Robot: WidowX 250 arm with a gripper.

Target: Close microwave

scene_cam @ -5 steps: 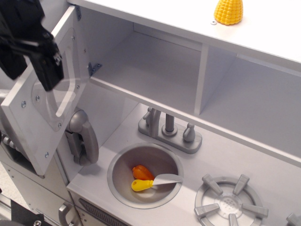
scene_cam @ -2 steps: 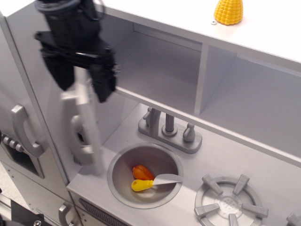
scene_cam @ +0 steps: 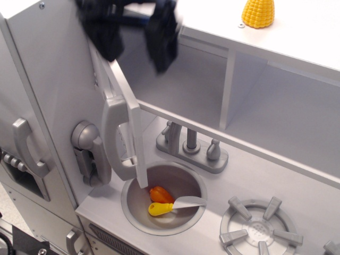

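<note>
The microwave point(scene_cam: 175, 79) is the white box compartment at the upper left of the toy kitchen. Its grey door point(scene_cam: 126, 114) stands about half open, seen nearly edge-on and swung out over the sink. The long silver handle point(scene_cam: 112, 135) faces left. My black gripper point(scene_cam: 133, 42) is blurred at the top, above and behind the door's upper edge. Its two fingers point(scene_cam: 162, 45) are spread apart and hold nothing. One finger is left of the door top and the other is in front of the compartment opening.
A yellow toy corn point(scene_cam: 258, 13) stands on the top shelf. Below the door are the sink point(scene_cam: 178, 179) with orange toy food and a yellow-handled toy knife, the faucet point(scene_cam: 191, 146), a toy phone point(scene_cam: 87, 151) and a stove burner point(scene_cam: 260, 228). A fridge handle point(scene_cam: 26, 149) is at left.
The door has swung from wide open at the left round toward the compartment. My gripper has moved right along with its top edge.
</note>
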